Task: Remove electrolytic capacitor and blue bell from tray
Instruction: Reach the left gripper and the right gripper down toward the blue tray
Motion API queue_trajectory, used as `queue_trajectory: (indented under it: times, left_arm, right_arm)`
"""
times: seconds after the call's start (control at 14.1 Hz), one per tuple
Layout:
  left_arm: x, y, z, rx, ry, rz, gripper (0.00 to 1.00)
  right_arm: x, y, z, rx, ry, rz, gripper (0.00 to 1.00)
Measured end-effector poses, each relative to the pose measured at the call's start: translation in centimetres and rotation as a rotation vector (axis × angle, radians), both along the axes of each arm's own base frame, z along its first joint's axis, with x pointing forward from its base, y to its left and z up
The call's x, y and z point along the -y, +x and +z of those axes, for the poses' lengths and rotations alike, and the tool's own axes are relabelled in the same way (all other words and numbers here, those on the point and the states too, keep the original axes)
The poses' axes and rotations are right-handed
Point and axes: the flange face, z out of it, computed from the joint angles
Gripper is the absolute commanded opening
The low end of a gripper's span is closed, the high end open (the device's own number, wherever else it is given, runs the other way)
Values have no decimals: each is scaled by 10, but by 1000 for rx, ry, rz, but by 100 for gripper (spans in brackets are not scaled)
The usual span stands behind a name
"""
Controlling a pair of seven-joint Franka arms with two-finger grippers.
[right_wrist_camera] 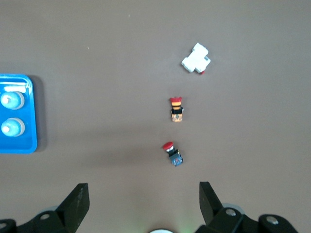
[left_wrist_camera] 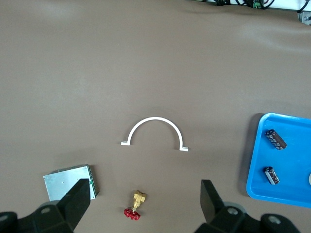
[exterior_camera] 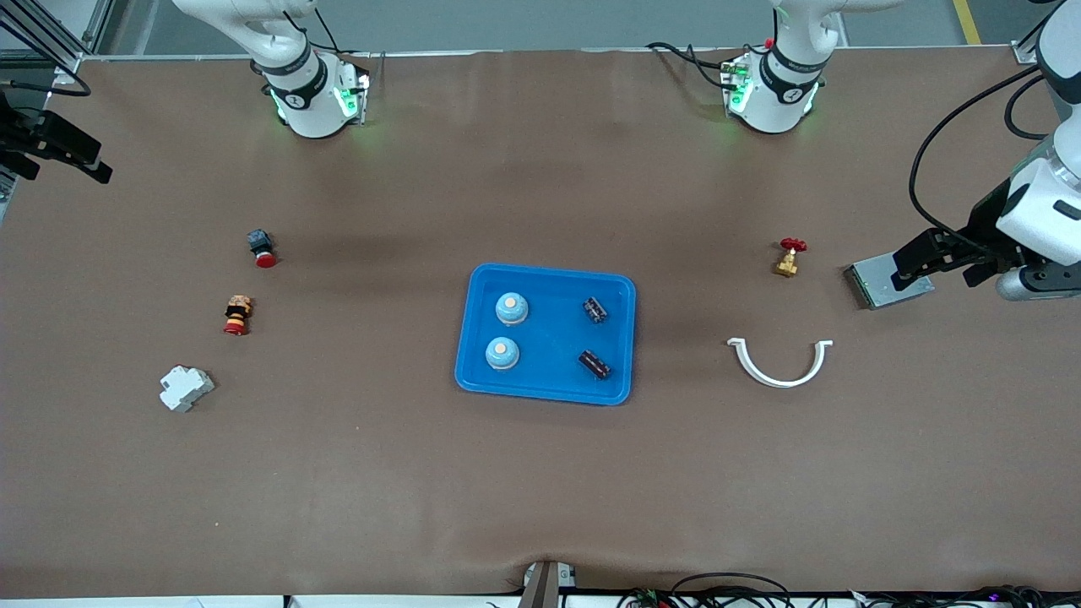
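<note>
Clutter lay at both ends of the brown table.
Toward the right arm's end, a red-capped push button sat at 12 o'clock of a striped red-and-orange part, possibly another switch, with a white breaker block at 7 o'clock. Toward the left arm's end, a brass valve stood at 12 o'clock of a white curved clip, a grey module at 2 o'clock.

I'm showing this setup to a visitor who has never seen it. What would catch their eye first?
The bright blue tray at the table's middle, holding two pale blue bells toward the right arm's end and two dark capacitors toward the left arm's end. Next, the white curved clip toward the left arm's end. Both grippers, left and right, hang open, high over the table.
</note>
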Motion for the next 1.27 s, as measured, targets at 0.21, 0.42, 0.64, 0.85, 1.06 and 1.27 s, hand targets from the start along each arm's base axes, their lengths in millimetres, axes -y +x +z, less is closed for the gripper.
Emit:
queue_trajectory:
  times: [0.21,0.42,0.64,0.85,1.06,1.27]
  left_arm:
    - [1,0,0,0,0,-2,100]
    - [2,0,-2,-5,0,-3,100]
    - [14,6,-21,-39,-16,-19,100]
    - [35,17,-57,-107,-81,-21,100]
    - [90,19,-96,-184,-86,35,100]
    - [156,15,-133,-232,-42,128,100]
  right_arm:
    - [-2,-4,-3,-37,2,3,100]
    - [-2,-5,-4,-44,2,5,100]
    - [-4,-4,-4,-43,2,8,100]
    - [-12,-4,-4,-46,1,-36,100]
    - [-68,-1,-20,-67,-1,-167,100]
    - [-121,6,-64,-66,44,-318,100]
